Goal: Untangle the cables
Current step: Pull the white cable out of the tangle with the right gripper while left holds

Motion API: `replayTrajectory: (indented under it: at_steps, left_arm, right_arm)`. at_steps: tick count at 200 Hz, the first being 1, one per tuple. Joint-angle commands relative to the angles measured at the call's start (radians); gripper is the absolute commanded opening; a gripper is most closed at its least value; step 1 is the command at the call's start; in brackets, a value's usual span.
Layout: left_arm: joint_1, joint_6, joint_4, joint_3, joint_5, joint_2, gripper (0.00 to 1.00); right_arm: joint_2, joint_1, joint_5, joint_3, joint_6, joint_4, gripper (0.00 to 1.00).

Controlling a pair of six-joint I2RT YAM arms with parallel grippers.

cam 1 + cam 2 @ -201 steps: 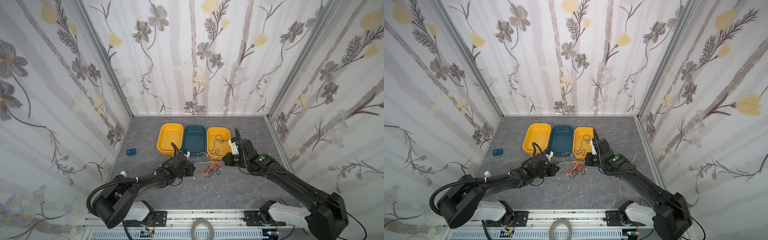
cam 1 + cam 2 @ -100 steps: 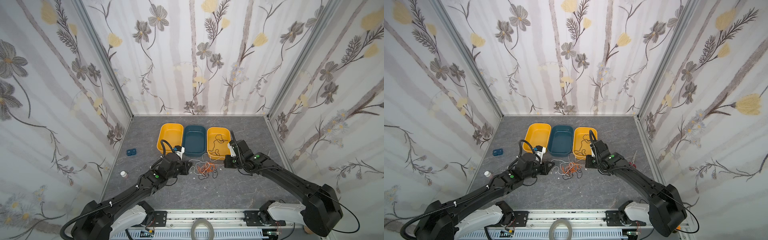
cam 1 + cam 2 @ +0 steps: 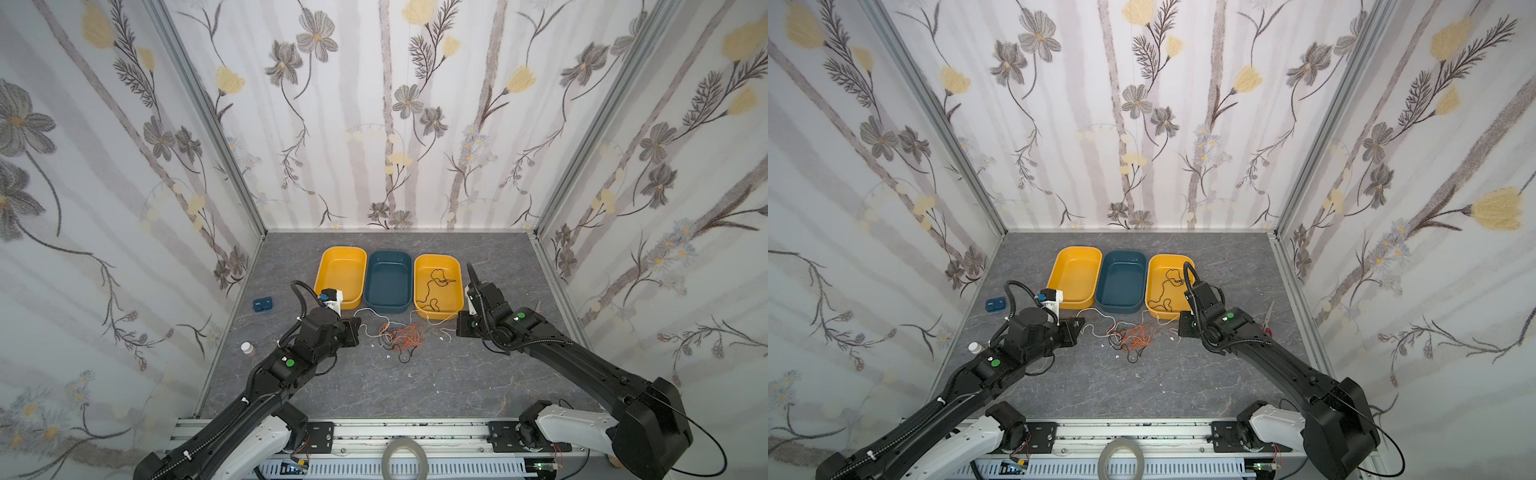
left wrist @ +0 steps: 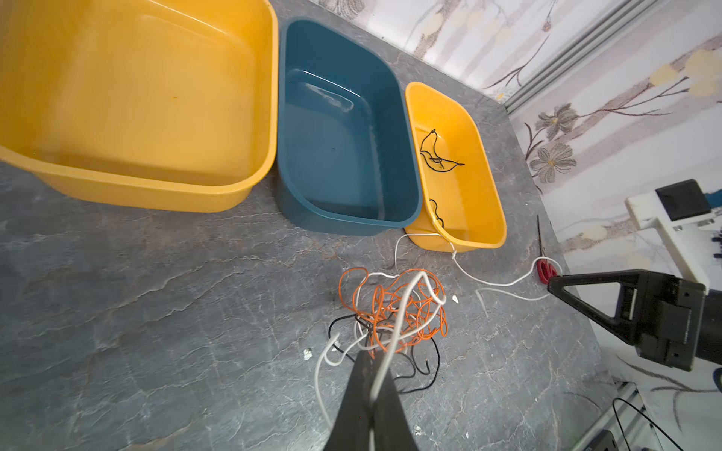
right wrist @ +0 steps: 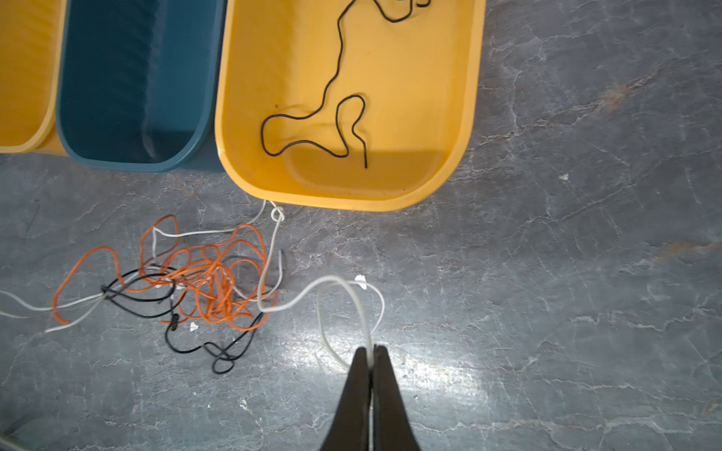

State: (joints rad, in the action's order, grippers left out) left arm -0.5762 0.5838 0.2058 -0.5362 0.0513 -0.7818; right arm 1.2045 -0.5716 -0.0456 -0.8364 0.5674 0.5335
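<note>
**Both grippers clamped on white strands, one each side of the tangle**

In a top view, the left gripper [image 3: 354, 329] at lower centre-left and the right gripper [image 3: 460, 328] at centre-right each had jaws pinched shut on a white strand [image 5: 335, 279], apparently to draw it sideways out of the knot. The cables [image 3: 401, 337] lay bunched, orange, white and black, on the table [image 3: 415, 386] between them. Beyond, the right yellow tray [image 3: 437, 257] held one black cable [image 3: 432, 286], judged already sorted. The blue tray [image 3: 388, 286] and left yellow tray [image 3: 340, 272] were empty.
</note>
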Motion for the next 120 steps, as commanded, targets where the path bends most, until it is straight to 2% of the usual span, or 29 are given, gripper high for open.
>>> replayTrajectory:
  at_steps: [1,33,69,120]
  left_arm:
    - [0.012,0.013,0.048,0.004,-0.058,0.020,0.00]
    - [0.031,0.020,0.090,0.000,-0.088,0.031,0.00]
    - [0.034,0.018,0.083,0.005,-0.067,0.008,0.00]
    - [0.038,0.032,0.085,0.022,-0.101,-0.010,0.00]
  right_arm:
    - [-0.016,0.005,-0.070,0.003,-0.004,0.051,0.00]
    - [-0.065,0.012,-0.076,-0.007,-0.030,0.071,0.00]
    - [-0.169,0.011,-0.018,-0.029,-0.098,0.045,0.00]
    - [-0.340,0.011,0.071,-0.034,-0.182,-0.012,0.00]
